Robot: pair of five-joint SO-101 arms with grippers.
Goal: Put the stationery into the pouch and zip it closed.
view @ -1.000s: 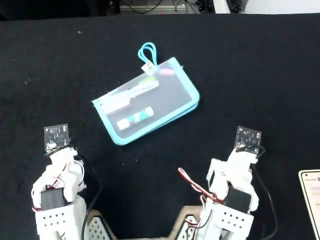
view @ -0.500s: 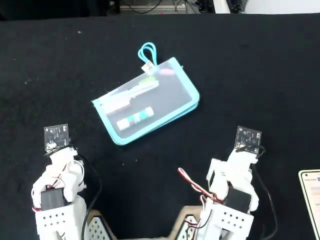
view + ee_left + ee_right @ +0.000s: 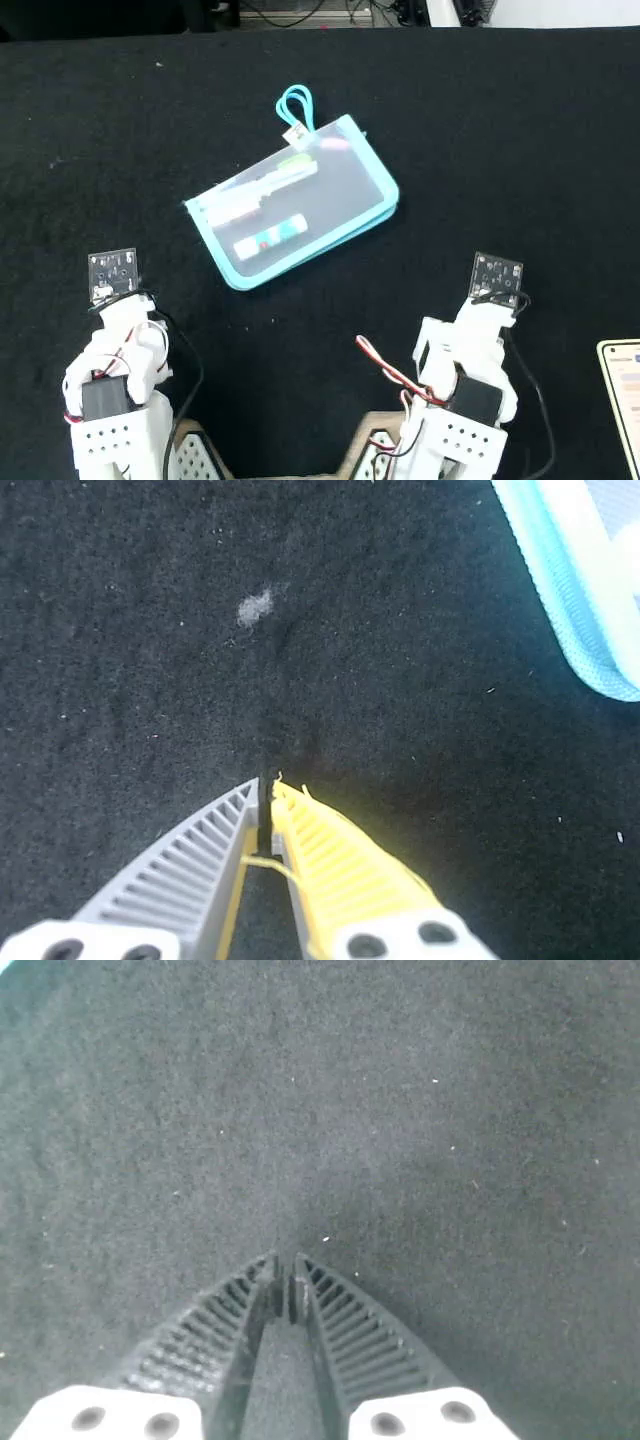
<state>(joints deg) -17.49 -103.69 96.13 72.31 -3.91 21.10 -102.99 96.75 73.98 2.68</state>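
Observation:
A clear pouch (image 3: 295,205) with a light-blue zip border lies flat in the middle of the black table, a blue loop (image 3: 295,104) at its far corner. Pens and a small white item (image 3: 268,238) show through its clear face. Its blue corner (image 3: 590,600) appears in the left wrist view. My left gripper (image 3: 270,780) is shut on nothing, low over bare cloth near the front left. My right gripper (image 3: 287,1260) is shut and empty over bare cloth at the front right. Both arms (image 3: 112,340) (image 3: 470,350) sit folded back, well short of the pouch.
A phone with a lit screen pokes in at the table's right edge, near the right arm. Cables and equipment lie beyond the far edge. A pale speck of lint (image 3: 255,607) sits on the cloth ahead of the left gripper.

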